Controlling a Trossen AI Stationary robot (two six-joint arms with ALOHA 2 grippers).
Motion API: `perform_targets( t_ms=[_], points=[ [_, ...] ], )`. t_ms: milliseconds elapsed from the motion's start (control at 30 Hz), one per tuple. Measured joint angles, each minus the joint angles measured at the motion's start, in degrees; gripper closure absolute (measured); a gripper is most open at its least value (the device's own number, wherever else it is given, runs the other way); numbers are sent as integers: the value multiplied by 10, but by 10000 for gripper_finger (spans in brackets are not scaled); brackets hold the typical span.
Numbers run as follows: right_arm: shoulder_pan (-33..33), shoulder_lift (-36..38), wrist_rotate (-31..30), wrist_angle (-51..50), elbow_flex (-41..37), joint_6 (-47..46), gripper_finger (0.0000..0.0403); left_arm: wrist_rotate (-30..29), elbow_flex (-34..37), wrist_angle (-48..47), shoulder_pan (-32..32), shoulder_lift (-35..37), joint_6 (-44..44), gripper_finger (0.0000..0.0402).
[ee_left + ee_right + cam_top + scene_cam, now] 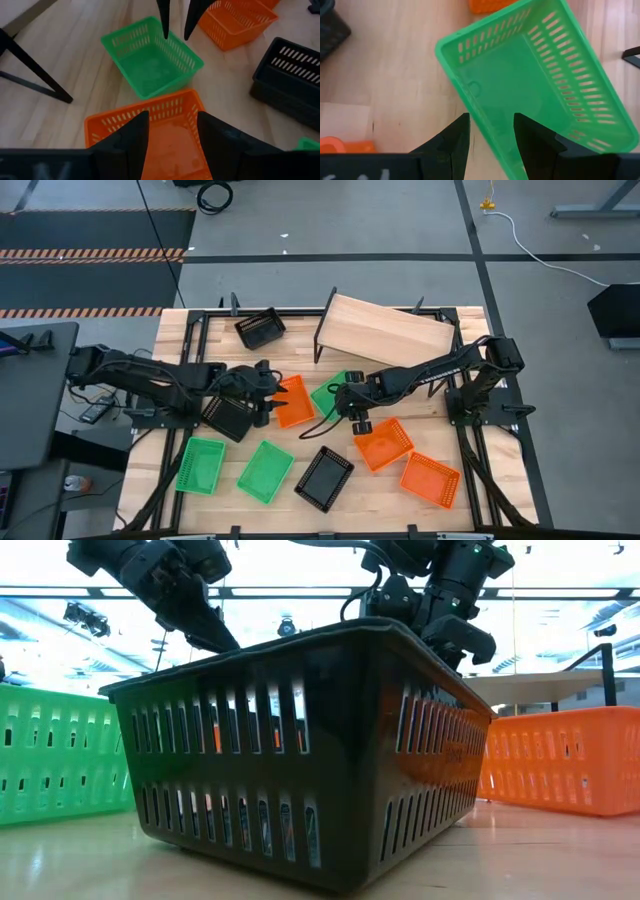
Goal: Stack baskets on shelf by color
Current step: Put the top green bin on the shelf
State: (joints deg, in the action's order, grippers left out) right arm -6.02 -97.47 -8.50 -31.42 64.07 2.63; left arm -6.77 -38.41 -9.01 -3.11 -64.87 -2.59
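- While nothing is sitting on the shelf [390, 330] yet, stacking is barely starting; all nine baskets are lying loose on the table [180, 350].
- My right gripper [489, 131], fingers parted and empty, is hovering over a green basket [530, 75].
- My left gripper [170, 131], also parted and empty, is hovering over an orange basket [170, 145].

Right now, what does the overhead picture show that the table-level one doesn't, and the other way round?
Only the overhead view shows the wooden shelf from above, and baskets of all three colours scattered on the table, nine in all. Only the table-level view shows one black basket close up, filling the picture, with ceiling lights behind. Both show the left gripper and right gripper above the baskets, plus green and orange ones.
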Motion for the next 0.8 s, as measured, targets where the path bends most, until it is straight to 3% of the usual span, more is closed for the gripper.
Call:
perform_targets(
  t_ms=[533,800],
  points=[
    [3,1,-4,92,-70,5,244,0,0,21,0,9,1,228],
    [0,1,8,101,-97,4,274,0,0,20,0,9,-10,228]
  ],
)
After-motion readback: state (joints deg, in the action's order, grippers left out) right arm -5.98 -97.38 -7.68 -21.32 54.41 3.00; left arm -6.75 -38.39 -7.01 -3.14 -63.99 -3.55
